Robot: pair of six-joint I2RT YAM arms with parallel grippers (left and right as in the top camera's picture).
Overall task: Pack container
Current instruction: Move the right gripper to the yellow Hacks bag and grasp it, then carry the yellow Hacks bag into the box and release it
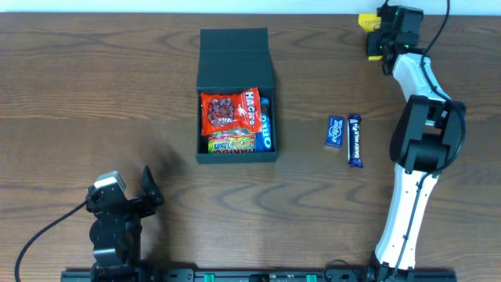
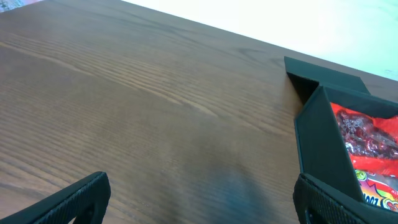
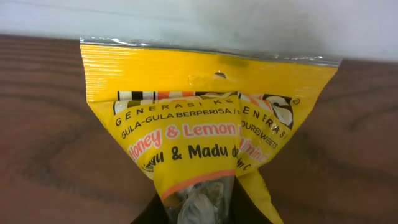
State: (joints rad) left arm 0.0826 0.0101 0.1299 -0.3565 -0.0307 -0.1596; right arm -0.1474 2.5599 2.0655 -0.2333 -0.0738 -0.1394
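Observation:
The container (image 1: 198, 117) is a dark teal square box with its flap lid (image 1: 235, 59) laid open toward the back. It holds a red sweets packet (image 1: 229, 110), an Oreo pack (image 1: 266, 127) and a yellow-green packet (image 1: 231, 144). My right gripper (image 1: 374, 37) is at the table's far right back edge, shut on a yellow honey-and-lemon candy packet (image 3: 199, 106), which is pinched into a fold between the jaws (image 3: 202, 211). My left gripper (image 1: 129, 194) stands open near the front left, well short of the container's wall (image 2: 320, 140), with only bare wood between its fingers (image 2: 202, 202).
A small blue snack packet (image 1: 335, 131) and a Dairy Milk bar (image 1: 355, 141) lie side by side right of the container. The right arm (image 1: 423, 133) reaches over the table's right side. A white wall runs just behind the back edge.

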